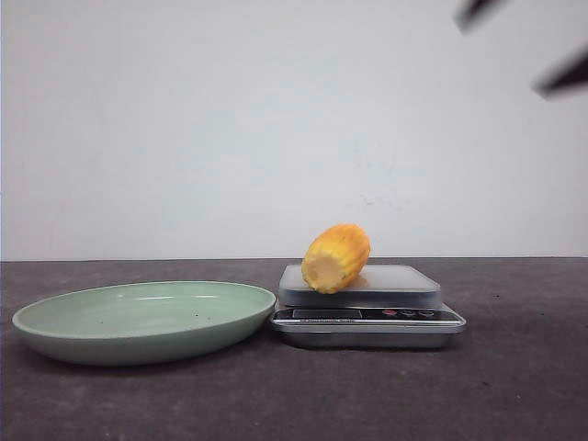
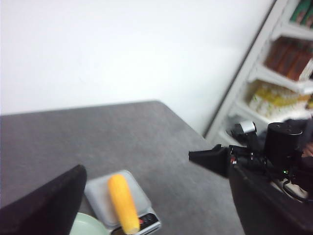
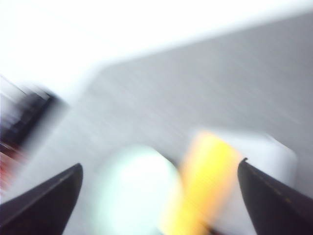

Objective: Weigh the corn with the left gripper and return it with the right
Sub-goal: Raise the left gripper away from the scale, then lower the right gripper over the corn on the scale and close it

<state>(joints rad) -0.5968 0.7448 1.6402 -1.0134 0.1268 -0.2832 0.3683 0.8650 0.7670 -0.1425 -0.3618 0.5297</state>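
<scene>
On your left, a pale green plate (image 1: pixel 138 317) sits on the dark tabletop (image 1: pixel 294 395), just beside a small kitchen scale (image 1: pixel 367 312). The corn (image 1: pixel 336 258) lies on the left part of the scale's platform, its pale cut end facing near. Both sets of fingers are spread and hold nothing: the left gripper (image 2: pixel 146 205) is held high, set back from the scale, and the right gripper (image 3: pixel 159 196), though blurred, looks down on plate and corn.

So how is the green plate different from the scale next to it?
The plate is round, pale green and holds nothing; the scale is boxy, silver-grey with a dark button strip, and carries the corn on its platform. The plate is wider and shallow; the scale is smaller and stands taller. Both sit on the dark table.
</scene>
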